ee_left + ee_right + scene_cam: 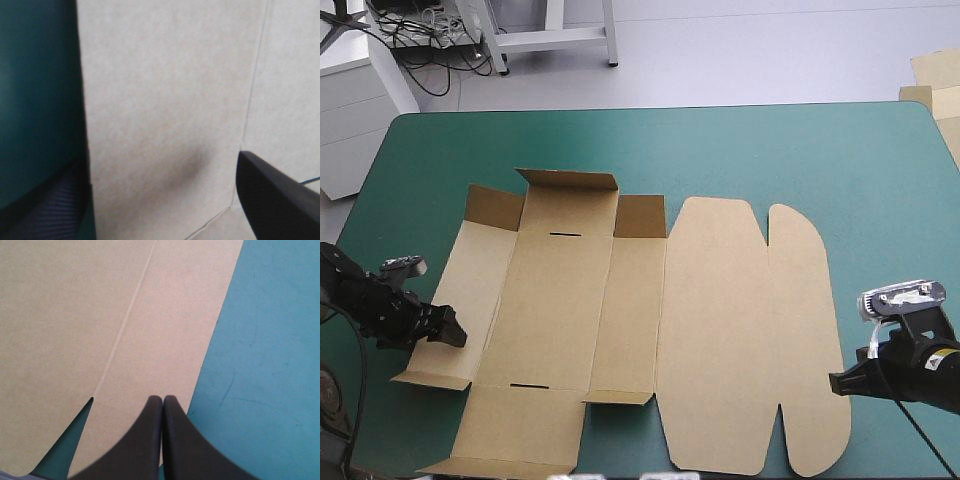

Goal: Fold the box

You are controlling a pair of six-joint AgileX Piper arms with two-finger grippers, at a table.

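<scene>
Left tool [157,160]: its two black fingers [280,200] stand wide apart at the bottom corners of its own view, with nothing clamped. The left edge of the box [165,100] runs between them. One finger lies on the side of the teal-green cover [35,75] and is partly hidden by the board. The other lies over the brown panel beside a crease. From above, the left tool [448,332] sits at the left margin of the box [550,310], low over the outermost left panel, towards its near end.

Box: a cut brown sheet spread open across the middle of the worktop [720,150], with no walls tucked. On its left half, three short flaps [568,181] along the far edge stand tilted up, and the near left corner appears slightly lifted. Two thin slots [565,235] mark the central panel, one far and one near. The right half lies flat and ends in two rounded lobes [800,330], split by notches at the far and near edges.

Right tool [840,383]: it sits at the near right edge of the box, with its tip at the board's edge. In its own view the right tool [162,407] is closed to a single pointed arch and grips nothing. Its tip is over the board just inside the edge, near a notch [70,440].

More brown board [932,75] lies beyond the worktop's far right corner.
</scene>
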